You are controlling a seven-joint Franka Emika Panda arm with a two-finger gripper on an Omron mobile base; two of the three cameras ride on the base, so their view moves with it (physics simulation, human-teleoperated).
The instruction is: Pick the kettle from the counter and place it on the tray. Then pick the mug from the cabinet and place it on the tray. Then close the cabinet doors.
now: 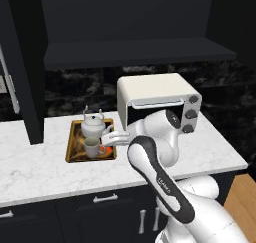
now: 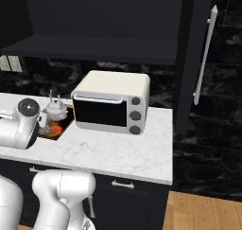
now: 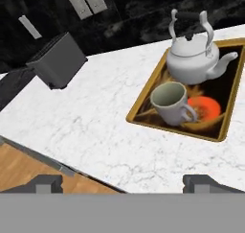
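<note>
While the cabinet doors point(image 2: 205, 58) stand swung open above, the counter point(image 1: 40, 167) holds a dark box left of the tray point(image 1: 73, 143) and lies bare along its front edge. A toaster oven point(image 2: 111, 101) crowds the tray's right side. The kettle point(image 3: 194, 59) sits at the tray's back edge, the mug point(image 3: 171, 102) just in front of it. The gripper point(image 3: 124, 181), fingers spread wide and holding nothing, hovers off the tray's front, apart from the mug.
</note>
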